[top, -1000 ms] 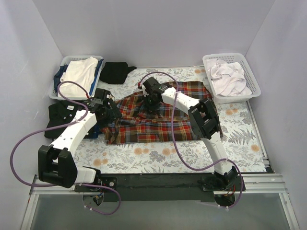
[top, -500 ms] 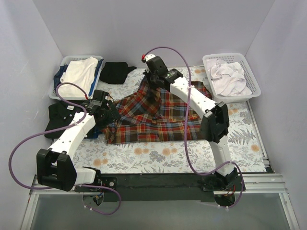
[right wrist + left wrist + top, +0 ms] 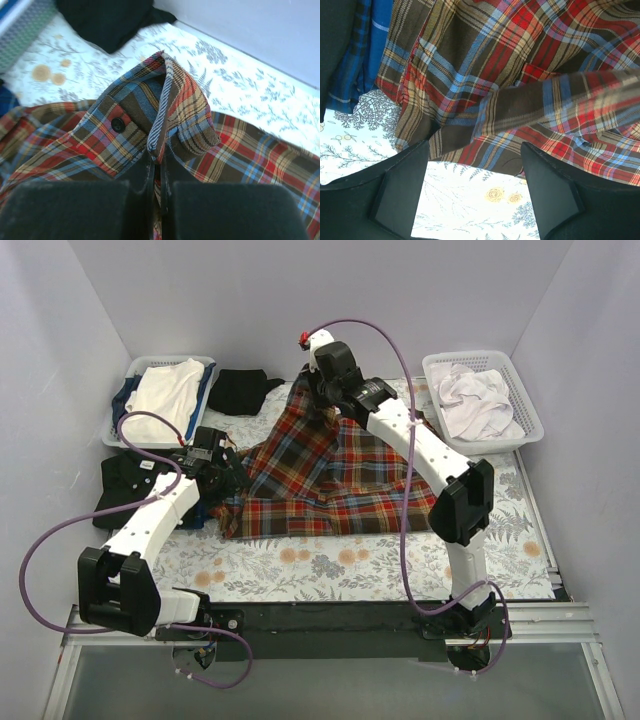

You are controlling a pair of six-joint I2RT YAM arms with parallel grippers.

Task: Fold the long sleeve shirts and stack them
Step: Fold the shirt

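The red-orange plaid shirt [image 3: 320, 485] lies spread on the floral table. My right gripper [image 3: 318, 390] is shut on a fold of it near a buttoned edge [image 3: 162, 107] and holds that part raised toward the back wall, so the cloth hangs in a tent. My left gripper [image 3: 226, 480] is open and empty, low at the shirt's left edge [image 3: 470, 100], with bare floral cloth between its fingertips [image 3: 400, 195]. One black shirt [image 3: 240, 390] lies crumpled at the back. Another black shirt [image 3: 122, 485] lies folded at the left, under my left arm.
A basket [image 3: 123, 380] holding white and blue cloth stands at the back left. A white basket [image 3: 532, 415] of white cloth stands at the back right. Blue checked cloth [image 3: 365, 50] lies beside the folded black shirt. Walls close in on three sides.
My right gripper has risen and moved toward the back wall, pulling the plaid shirt's pinched part up and back. My left arm has barely moved.
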